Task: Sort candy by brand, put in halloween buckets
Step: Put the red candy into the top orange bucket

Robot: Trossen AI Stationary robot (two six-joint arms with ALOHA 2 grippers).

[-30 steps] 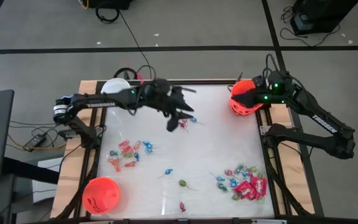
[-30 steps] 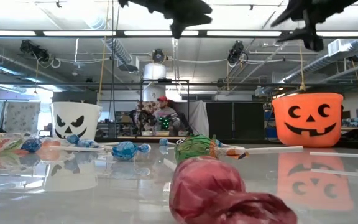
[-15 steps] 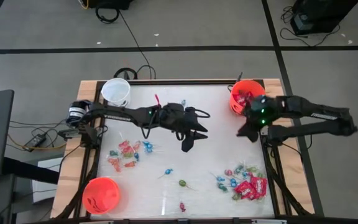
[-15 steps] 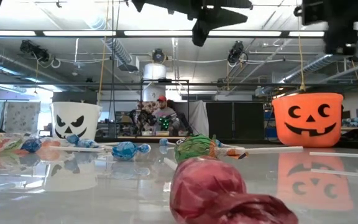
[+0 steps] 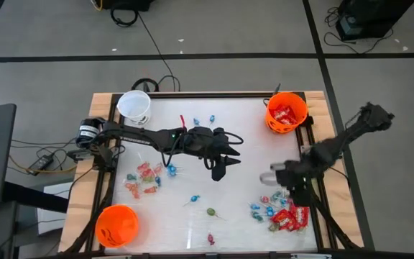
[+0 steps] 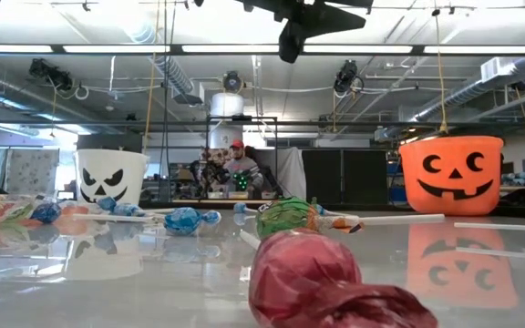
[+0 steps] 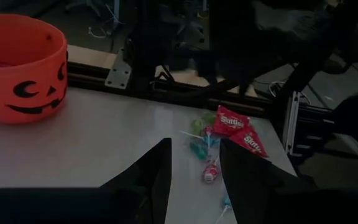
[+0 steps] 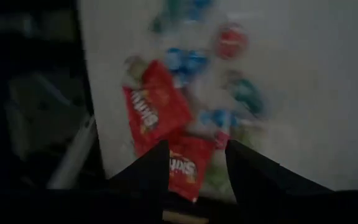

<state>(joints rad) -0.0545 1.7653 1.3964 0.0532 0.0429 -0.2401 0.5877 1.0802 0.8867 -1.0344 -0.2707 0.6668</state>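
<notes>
Hovering above the table's right edge, the right gripper (image 5: pixel 282 176) hangs over a heap of candy (image 5: pixel 282 212) near the front right corner; its fingers (image 8: pixel 148 171) stand apart with nothing between them, and under them lie red packets (image 8: pixel 157 112) and blue-wrapped lollipops (image 8: pixel 185 61). The left gripper (image 5: pixel 220 169) reaches out over the middle of the table, raised clear of the surface, its fingers (image 7: pixel 157 171) parted and holding nothing.

Three halloween buckets stand at the corners: a white bucket (image 5: pixel 134 108) at the back left, an orange bucket (image 5: pixel 287 114) at the back right with red packets inside, and a second orange bucket (image 5: pixel 116 224) at the front left. A cluster of small orange-red and blue pieces (image 5: pixel 146 178) lies near the left edge. Two blue sweets (image 5: pixel 203 120) rest by the back edge, and a green lollipop (image 5: pixel 211 212), a blue sweet (image 5: pixel 195 198) and a red-wrapped sweet (image 5: pixel 210 238) are scattered toward the front edge. In the low view a person (image 6: pixel 238 169) sits far behind the table.
</notes>
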